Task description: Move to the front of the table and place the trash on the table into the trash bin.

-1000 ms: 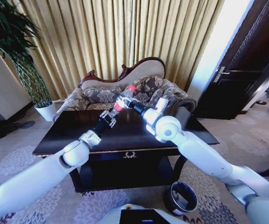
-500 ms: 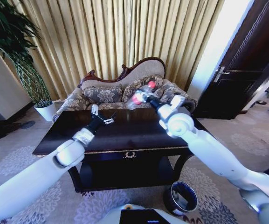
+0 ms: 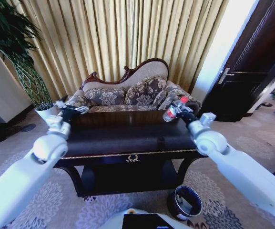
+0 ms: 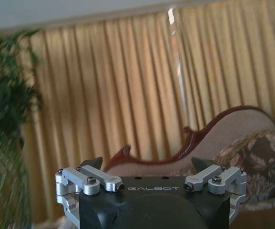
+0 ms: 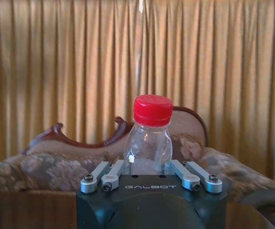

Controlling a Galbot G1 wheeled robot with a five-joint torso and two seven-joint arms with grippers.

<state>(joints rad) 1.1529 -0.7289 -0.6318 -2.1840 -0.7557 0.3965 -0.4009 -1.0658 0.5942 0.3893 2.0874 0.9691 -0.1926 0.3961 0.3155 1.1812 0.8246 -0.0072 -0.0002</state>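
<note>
The trash in view is a clear plastic bottle (image 3: 172, 112) with a red cap, held above the right far corner of the table (image 3: 127, 138). My right gripper (image 3: 178, 112) is shut on it. In the right wrist view the bottle (image 5: 149, 143) stands upright between the fingers (image 5: 109, 172) of that gripper (image 5: 147, 168). My left gripper (image 3: 71, 109) hovers open over the table's left far corner with nothing in it; the left wrist view shows this gripper (image 4: 147, 164) spread wide and empty. The trash bin (image 3: 187, 192) stands on the carpet by the table's right front leg.
A patterned sofa (image 3: 127, 95) stands right behind the table, with gold curtains beyond it. A potted plant in a white pot (image 3: 45, 113) is at the far left. A dark door (image 3: 251, 81) is at the right. Carpet lies open in front of the table.
The bottle passed from my left gripper to my right, which carried it to the right. My left gripper opened and swung away to the left.
</note>
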